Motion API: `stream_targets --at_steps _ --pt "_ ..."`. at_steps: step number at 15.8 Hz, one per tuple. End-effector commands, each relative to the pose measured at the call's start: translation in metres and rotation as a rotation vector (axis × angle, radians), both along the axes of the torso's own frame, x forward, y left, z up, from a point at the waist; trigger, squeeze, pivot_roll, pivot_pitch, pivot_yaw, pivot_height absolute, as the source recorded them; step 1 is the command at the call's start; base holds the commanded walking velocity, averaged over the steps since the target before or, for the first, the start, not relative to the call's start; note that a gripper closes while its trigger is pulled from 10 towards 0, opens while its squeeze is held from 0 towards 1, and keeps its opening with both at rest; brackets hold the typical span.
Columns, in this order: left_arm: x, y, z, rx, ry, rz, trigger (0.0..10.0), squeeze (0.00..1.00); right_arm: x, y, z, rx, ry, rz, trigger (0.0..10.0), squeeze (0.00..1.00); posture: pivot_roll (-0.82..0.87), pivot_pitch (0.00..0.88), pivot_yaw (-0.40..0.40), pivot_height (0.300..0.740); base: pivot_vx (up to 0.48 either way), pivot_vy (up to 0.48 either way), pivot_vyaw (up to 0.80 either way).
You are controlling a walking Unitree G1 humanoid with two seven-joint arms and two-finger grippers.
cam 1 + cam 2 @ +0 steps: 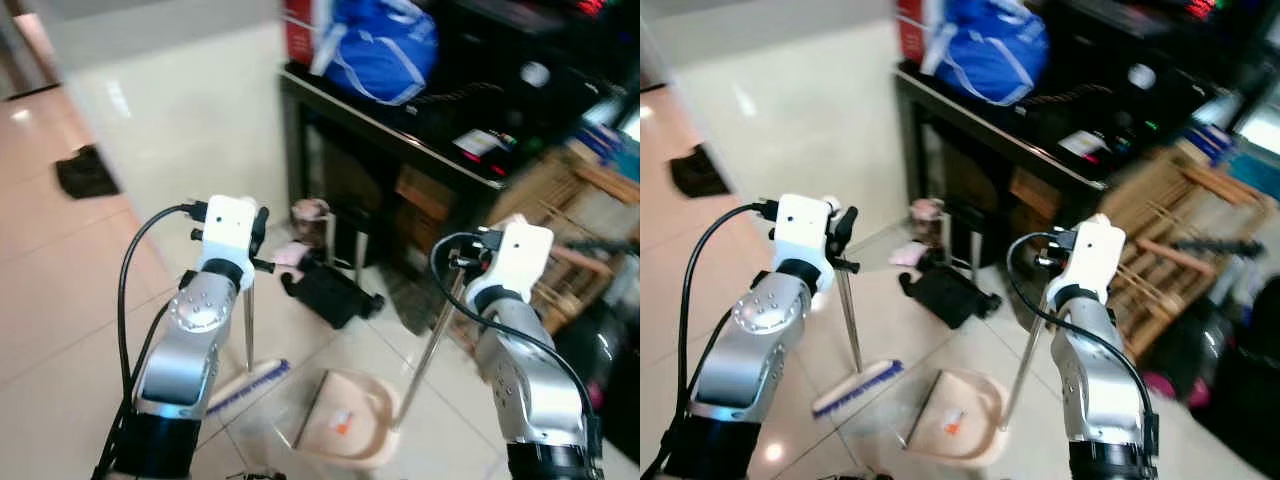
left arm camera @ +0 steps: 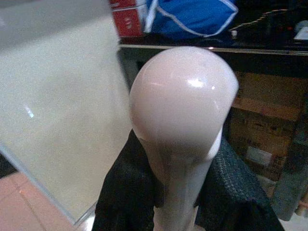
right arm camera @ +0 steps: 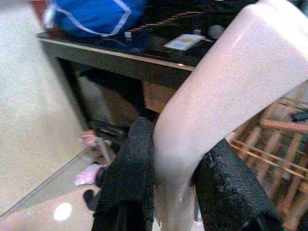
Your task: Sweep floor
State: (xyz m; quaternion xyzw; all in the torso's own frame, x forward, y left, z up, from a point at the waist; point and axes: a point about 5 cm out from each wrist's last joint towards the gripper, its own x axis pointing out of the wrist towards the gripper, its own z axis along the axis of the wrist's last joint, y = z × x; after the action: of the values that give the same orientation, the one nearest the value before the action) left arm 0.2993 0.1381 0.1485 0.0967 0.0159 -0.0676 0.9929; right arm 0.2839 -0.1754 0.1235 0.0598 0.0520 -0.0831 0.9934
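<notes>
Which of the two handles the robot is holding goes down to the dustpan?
The one in the right hand: its pole slants down to the pink dustpan. The left hand holds the broom, bristles on the floor.

Floor [image 1: 200,130] w/ broom [image 1: 247,385], dustpan [image 1: 345,420]

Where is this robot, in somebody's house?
Probably a lived-in home, a room corner used for storage. A dark side table carries a blue bag, a folded wooden rack leans beside it, and a black slipper lies on the glossy tiled floor.
</notes>
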Motion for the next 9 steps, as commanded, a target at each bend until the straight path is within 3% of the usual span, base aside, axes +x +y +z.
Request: stream_targets --at_steps 1,4,6,8,9 --pt "-0.001 0.0 0.009 0.025 -0.068 0.016 10.0 0.0 -0.002 -0.007 0.012 -0.014 -0.056 -0.036 10.0 0.0 0.02 0.0 0.036 0.74 0.0 0.0 -0.8" --pt "-0.004 -0.004 0.007 -0.048 -0.028 -0.065 10.0 0.0 -0.01 -0.013 0.006 -0.05 -0.03 -0.055 10.0 0.0 0.02 0.0 0.046 0.74 0.0 0.0 -0.8" --pt "-0.007 -0.012 0.008 -0.142 -0.003 -0.125 10.0 0.0 -0.014 -0.021 0.008 -0.11 -0.028 -0.092 10.0 0.0 0.01 0.0 0.048 0.74 0.0 0.0 -0.8" --pt "-0.005 -0.011 0.002 0.015 -0.03 -0.1 10.0 0.0 -0.015 -0.023 0.008 -0.108 -0.025 -0.095 10.0 0.0 0.01 0.0 0.049 0.74 0.0 0.0 -0.8" --pt "-0.005 -0.01 0.002 0.038 -0.048 -0.093 10.0 0.0 -0.015 -0.023 0.008 -0.11 -0.023 -0.093 10.0 0.0 0.01 0.0 0.049 0.74 0.0 0.0 -0.8"
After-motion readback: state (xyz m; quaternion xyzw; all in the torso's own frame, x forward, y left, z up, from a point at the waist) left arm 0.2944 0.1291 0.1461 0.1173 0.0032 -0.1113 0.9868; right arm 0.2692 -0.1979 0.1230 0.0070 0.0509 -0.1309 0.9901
